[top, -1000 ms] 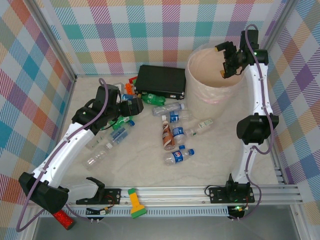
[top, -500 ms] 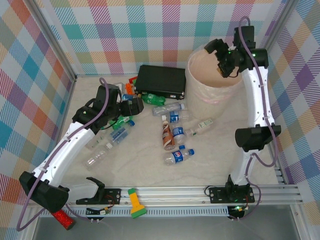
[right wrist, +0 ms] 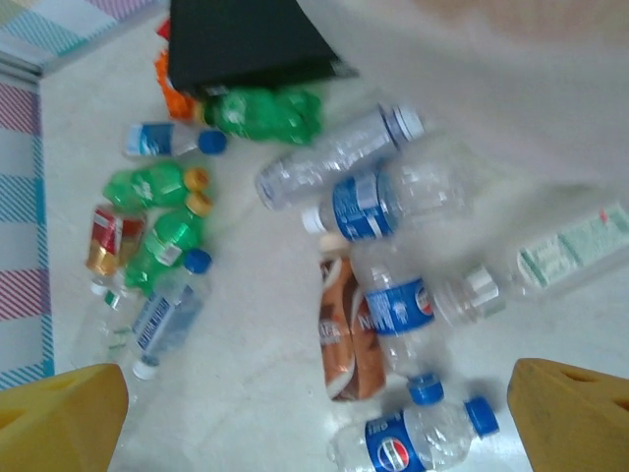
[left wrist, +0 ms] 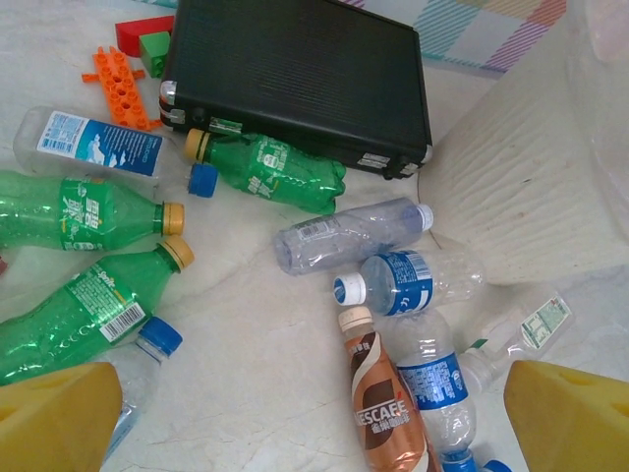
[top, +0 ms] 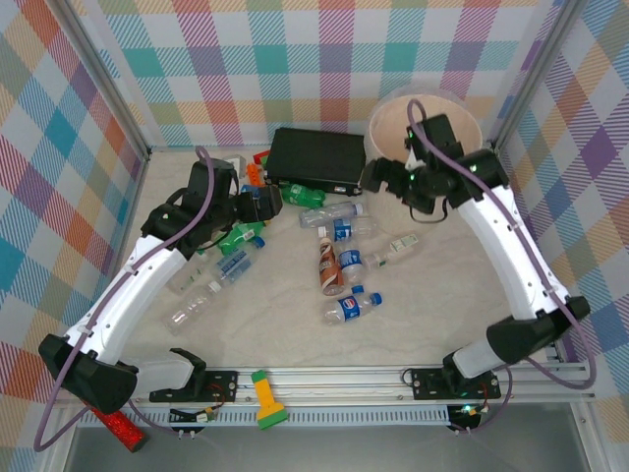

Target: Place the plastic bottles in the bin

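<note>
From the top camera, the left gripper (top: 263, 205) hangs over the green bottles (top: 236, 236) at the left of the pile. The right gripper (top: 378, 178) hangs at the front-left rim of the bin (top: 393, 126), which stands at the far right beside the black case (top: 314, 157). The plastic bottles (top: 351, 307) lie scattered on the table (top: 432, 295), near of the case.

In the left wrist view, the yellow fingers (left wrist: 54, 423) stand wide apart and empty above a brown-labelled bottle (left wrist: 378, 418).

In the right wrist view, the fingers (right wrist: 59, 413) are likewise spread wide, holding nothing, over the bottles.

Blurry, edge-cropped bin (right wrist: 491, 79)
</note>
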Motion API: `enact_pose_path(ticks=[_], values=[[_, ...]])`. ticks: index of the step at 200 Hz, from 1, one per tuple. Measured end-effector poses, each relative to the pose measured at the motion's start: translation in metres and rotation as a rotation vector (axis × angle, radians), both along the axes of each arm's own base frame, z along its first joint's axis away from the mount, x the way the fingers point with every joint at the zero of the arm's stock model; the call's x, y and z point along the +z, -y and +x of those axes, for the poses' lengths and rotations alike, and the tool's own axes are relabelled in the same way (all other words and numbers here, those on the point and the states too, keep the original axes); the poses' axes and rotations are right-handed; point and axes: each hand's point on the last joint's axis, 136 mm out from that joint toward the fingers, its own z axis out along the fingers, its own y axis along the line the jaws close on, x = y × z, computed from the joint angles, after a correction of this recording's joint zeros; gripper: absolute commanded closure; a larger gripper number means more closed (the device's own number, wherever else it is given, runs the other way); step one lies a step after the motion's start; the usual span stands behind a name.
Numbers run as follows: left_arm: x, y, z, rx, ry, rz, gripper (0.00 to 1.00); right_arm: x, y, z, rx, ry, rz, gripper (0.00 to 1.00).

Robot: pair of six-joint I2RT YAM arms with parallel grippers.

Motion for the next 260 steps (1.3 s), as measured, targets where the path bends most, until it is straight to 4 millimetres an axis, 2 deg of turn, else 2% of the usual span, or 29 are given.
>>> enact_pose_path(ticks=[51,77,95,144,181,227,260], values=[[-0.001,0.0,0.0,0.0,-0.004,0.002,0.0,-0.089,0.0,-0.068,-0.1,-0.191,0.052,0.01],[-0.002,-0.001,-0.002,-0.001,-0.012,0.006,0.0,-0.131,-0.005,-0.095,-0.181,-0.288,0.098,0.01],[-0.004,-0.002,-0.005,-0.003,-0.023,0.008,0.0,-0.154,-0.008,-0.106,-0.243,-0.347,0.126,0.01],[-0.002,-0.008,-0.021,-0.009,-0.025,0.004,0.01,-0.197,-0.025,-0.127,-0.392,-0.468,0.202,0.0],[-0.002,-0.013,-0.031,-0.011,-0.026,0.002,0.0,-0.238,-0.037,-0.144,-0.494,-0.57,0.231,0.08],[-0.008,-0.018,-0.042,-0.011,-0.039,0.009,0.0,-0.254,-0.062,-0.137,-0.552,-0.622,0.289,0.09],[-0.008,-0.021,-0.047,-0.01,-0.042,0.016,0.01,-0.27,-0.071,-0.137,-0.576,-0.659,0.279,0.14]])
